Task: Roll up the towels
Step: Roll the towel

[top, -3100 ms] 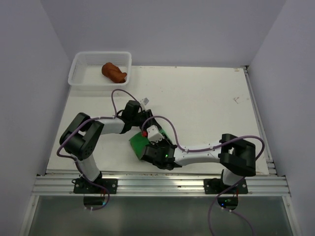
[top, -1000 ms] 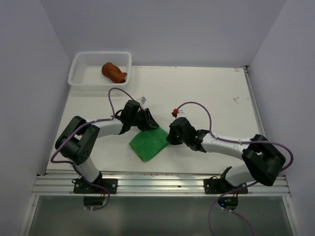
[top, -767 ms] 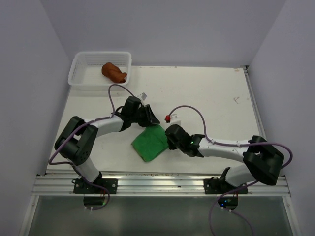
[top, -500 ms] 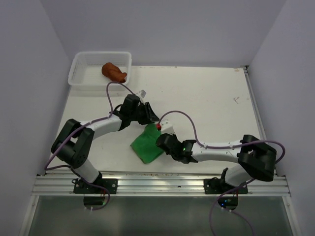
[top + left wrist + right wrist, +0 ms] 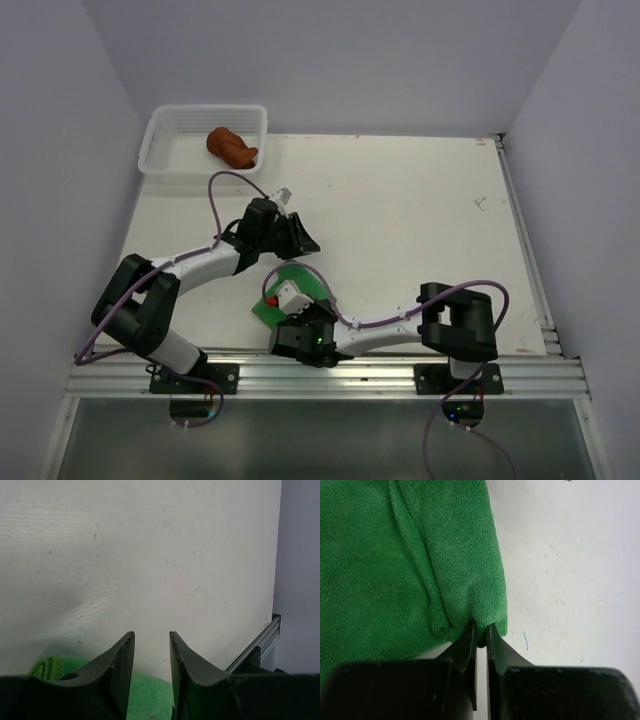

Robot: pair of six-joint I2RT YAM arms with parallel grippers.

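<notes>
My right gripper (image 5: pixel 480 632) has its jaws pressed nearly together on a folded corner of the green towel (image 5: pixel 390 555), pinching the thick terry edge. The rest of the cloth spreads ahead and to the left of its fingers on the table (image 5: pixel 560 555). My left gripper (image 5: pixel 151 642) hangs with its jaws partly spread and nothing between them, the same towel bunched just below its fingertips. From above, the right gripper covers most of the towel, so I cannot judge its fold. The rust-brown towel (image 5: pixel 232 147) lies in the white mesh basket (image 5: pixel 165 150), well beyond the left gripper.
</notes>
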